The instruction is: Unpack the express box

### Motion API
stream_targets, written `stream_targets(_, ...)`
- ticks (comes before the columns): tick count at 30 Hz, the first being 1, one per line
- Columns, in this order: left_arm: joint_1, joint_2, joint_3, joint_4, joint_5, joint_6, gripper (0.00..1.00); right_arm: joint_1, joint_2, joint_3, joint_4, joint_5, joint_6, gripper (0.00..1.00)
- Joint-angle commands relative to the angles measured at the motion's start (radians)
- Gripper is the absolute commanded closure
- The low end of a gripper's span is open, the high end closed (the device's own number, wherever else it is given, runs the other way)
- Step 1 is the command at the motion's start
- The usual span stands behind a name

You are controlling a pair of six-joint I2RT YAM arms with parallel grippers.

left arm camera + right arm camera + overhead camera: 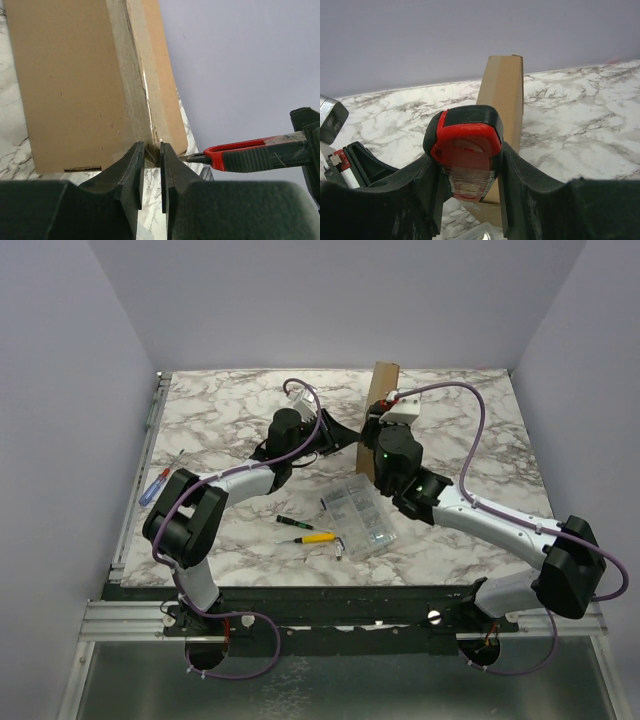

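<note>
The express box (382, 383), plain brown cardboard, stands on edge near the table's middle back. My left gripper (347, 436) is shut on its lower corner edge; in the left wrist view the fingers (132, 165) pinch the cardboard (75, 85). My right gripper (374, 438) is shut on a red and black cutter (467, 142), held close to the box (502, 85). In the left wrist view the cutter (250, 155) points its metal tip at the box's corner beside my left gripper (152, 150). The box's contents are hidden.
A clear plastic compartment case (362, 517) lies in front of the grippers. A yellow-handled tool (318, 537) and a small dark screwdriver (290, 523) lie left of it. A red and blue screwdriver (153, 485) sits at the table's left edge.
</note>
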Motion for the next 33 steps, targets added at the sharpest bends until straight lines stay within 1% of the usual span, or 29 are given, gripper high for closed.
stream_targets(1,-0.02,-0.035,-0.024,0.008,0.022,-0.021,0.79,0.018,0.026,-0.035,0.086,-0.003,0.027,1.0)
stream_targets(4,-0.019,-0.04,-0.032,0.008,0.012,-0.045,0.79,0.019,0.021,-0.023,0.094,-0.005,0.016,1.0)
stream_targets(8,-0.02,-0.063,-0.067,0.01,-0.043,-0.11,0.8,0.021,0.005,0.02,0.11,-0.012,0.001,1.0)
stream_targets(12,-0.021,-0.072,-0.051,0.009,-0.045,-0.137,0.8,0.021,0.018,0.045,0.11,-0.019,0.005,1.0)
stream_targets(15,-0.023,-0.071,-0.037,0.008,-0.033,-0.156,0.8,0.021,0.055,0.036,0.116,0.003,0.012,1.0)
stream_targets(19,-0.027,-0.076,-0.04,0.008,-0.031,-0.171,0.8,0.022,0.08,0.047,0.121,-0.016,-0.005,1.0)
stream_targets(21,-0.028,-0.082,-0.045,0.004,-0.036,-0.181,0.8,0.031,0.071,0.073,0.118,-0.026,-0.032,1.0)
stream_targets(25,-0.03,-0.084,-0.04,-0.018,-0.043,-0.202,0.82,0.061,0.058,0.109,0.169,-0.022,-0.143,1.0)
stream_targets(27,-0.036,-0.089,-0.034,-0.027,-0.052,-0.206,0.82,0.062,0.059,0.102,0.17,-0.017,-0.147,1.0)
stream_targets(29,-0.039,-0.096,-0.029,-0.046,-0.068,-0.203,0.82,0.062,0.076,0.083,0.211,0.002,-0.168,1.0)
stream_targets(33,-0.04,-0.101,-0.029,-0.073,-0.082,-0.198,0.82,0.062,0.082,0.053,0.215,0.011,-0.162,1.0)
